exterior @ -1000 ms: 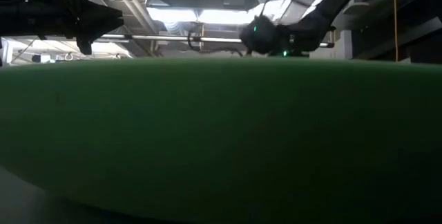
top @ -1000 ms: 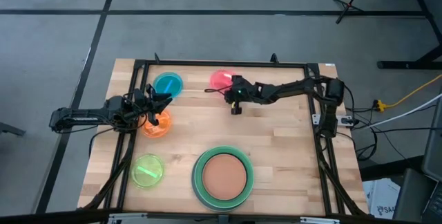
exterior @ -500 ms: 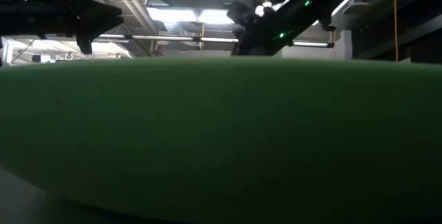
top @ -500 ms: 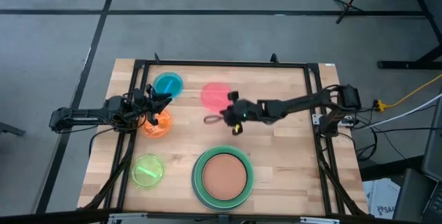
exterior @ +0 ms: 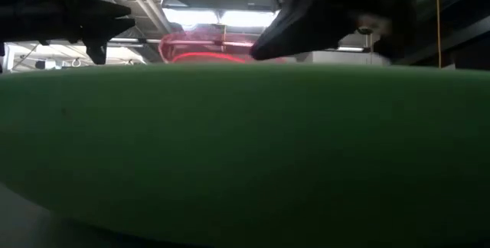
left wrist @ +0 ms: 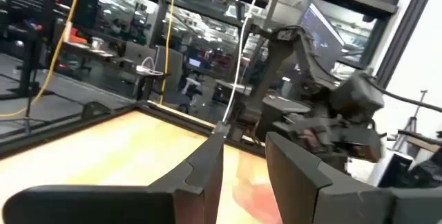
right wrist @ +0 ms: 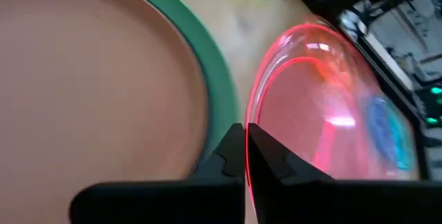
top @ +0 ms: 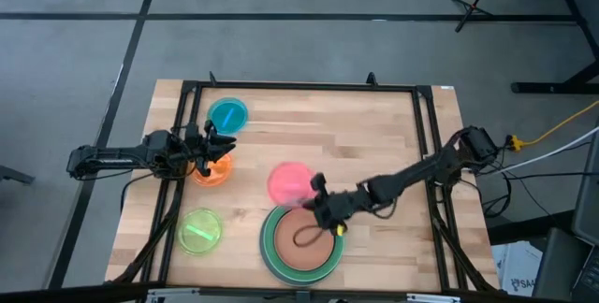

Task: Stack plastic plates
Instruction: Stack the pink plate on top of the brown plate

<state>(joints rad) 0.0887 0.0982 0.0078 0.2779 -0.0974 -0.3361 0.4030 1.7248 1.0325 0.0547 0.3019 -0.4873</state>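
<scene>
My right gripper (top: 314, 196) is shut on the small translucent pink plate (top: 288, 182), which hovers just past the far left rim of the stack. The stack (top: 301, 239) sits at the table's near edge: a terracotta plate (right wrist: 90, 79) on a dark teal one (right wrist: 202, 65), inside the large light green plate (top: 266, 239). The green plate's wall (exterior: 245, 148) fills the low view. A grey plate is not visible. The blue plate (top: 227, 114), orange plate (top: 213, 169) and lime plate (top: 199, 231) lie on the left. My left gripper (top: 217, 150) (left wrist: 245, 175) is open above the orange plate. My right gripper pinches the pink plate's rim (right wrist: 247, 156) between its two fingers, on the plate's near right side. The fingers (right wrist: 231, 156) slant down from the table's right. The plate is lifted clear of the table and juts out beyond the fingertips, toward the left.
A black metal frame (top: 299, 86) runs around the wooden tabletop, with rails down the left (top: 178, 181) and right (top: 435, 191) sides. Bare wood lies at the table's middle and far right (top: 374, 135). Cables hang at the right edge (top: 468, 163).
My right gripper has carried the pink plate from beside the far edge toward the near edge, lifting it off the table, and now holds it beside the stack's far left rim. It stayed shut on the rim throughout.
</scene>
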